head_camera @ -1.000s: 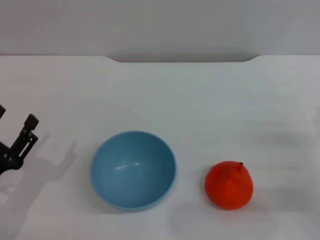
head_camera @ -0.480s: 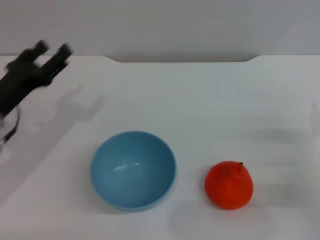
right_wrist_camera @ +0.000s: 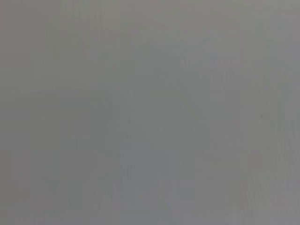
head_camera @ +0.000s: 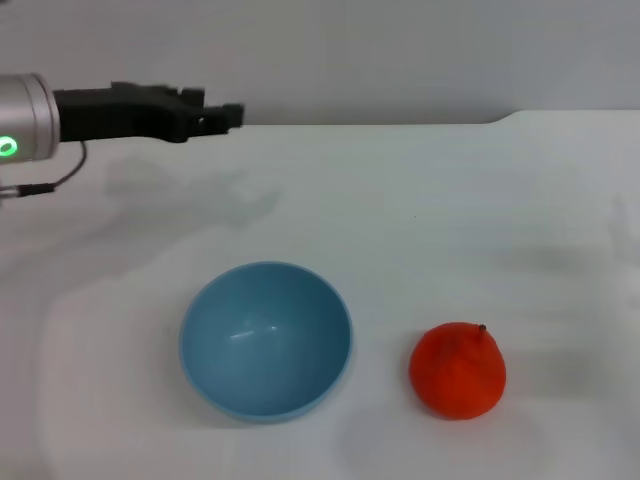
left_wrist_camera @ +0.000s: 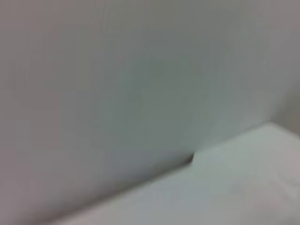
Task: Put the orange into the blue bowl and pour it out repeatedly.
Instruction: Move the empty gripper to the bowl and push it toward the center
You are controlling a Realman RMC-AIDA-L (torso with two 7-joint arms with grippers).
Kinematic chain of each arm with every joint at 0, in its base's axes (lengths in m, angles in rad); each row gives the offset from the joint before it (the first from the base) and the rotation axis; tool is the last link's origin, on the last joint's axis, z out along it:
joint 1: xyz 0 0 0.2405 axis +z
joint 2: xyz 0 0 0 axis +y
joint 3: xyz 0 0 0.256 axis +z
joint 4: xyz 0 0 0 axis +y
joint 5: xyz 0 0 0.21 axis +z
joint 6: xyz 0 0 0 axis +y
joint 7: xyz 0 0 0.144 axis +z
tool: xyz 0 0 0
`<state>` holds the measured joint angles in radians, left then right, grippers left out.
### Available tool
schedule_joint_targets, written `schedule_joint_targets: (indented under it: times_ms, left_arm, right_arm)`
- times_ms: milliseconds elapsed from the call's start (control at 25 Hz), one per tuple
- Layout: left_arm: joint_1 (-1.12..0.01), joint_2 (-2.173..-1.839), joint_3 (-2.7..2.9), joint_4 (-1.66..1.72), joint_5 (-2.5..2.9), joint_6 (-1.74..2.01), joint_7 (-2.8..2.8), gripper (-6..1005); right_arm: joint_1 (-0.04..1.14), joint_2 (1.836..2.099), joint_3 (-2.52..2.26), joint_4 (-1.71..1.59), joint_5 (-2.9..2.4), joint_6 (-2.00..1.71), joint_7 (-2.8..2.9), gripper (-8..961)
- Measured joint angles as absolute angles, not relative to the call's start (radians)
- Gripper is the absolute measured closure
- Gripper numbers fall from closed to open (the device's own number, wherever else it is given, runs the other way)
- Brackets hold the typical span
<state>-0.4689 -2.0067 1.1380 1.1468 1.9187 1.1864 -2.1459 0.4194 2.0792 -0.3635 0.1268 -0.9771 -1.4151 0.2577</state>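
The orange is seen resting on the white table, just beside the blue bowl on the robot's right and apart from it; the bowl stands upright and empty. The fruit is judged light, firm but slightly yielding, and apt to roll; a grip across its widest part, below the stem, is advised. The bowl looks glossy and slippery, best taken at the rim. The left pincer is held level, high over the table's far left, pointing right. Its fingers are apart. The right pincer is not seen.
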Motion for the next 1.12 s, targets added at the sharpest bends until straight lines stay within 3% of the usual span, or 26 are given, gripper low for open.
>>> schedule_joint_targets:
  times_ms: [160, 320, 600, 800, 1120]
  left_arm:
    - [-0.477, -2.010, 1.077, 1.355, 2.144, 1.424, -2.436, 439]
    - [-0.456, -2.044, 1.017, 1.525, 2.183, 1.674, -2.512, 450]
    - [-0.423, -2.054, 1.062, 1.596, 2.184, 1.837, -2.686, 469]
    - [-0.404, -2.056, 1.087, 1.577, 2.201, 1.830, -2.720, 343]
    - [-0.423, -2.058, 1.231, 1.577, 2.399, 1.785, -2.821, 349]
  right_arm:
    - [0.421, 2.079, -0.363, 0.112, -0.977, -1.401, 0.258, 422]
    - [0.422, 2.079, -0.361, 0.095, -0.977, -1.391, 0.258, 424]
    - [0.429, 2.078, -0.338, 0.073, -0.977, -1.372, 0.258, 427]
    - [0.431, 2.079, -0.302, 0.057, -0.977, -1.361, 0.260, 430]
    - [0.413, 2.077, -0.181, 0.028, -0.977, -1.325, 0.257, 434]
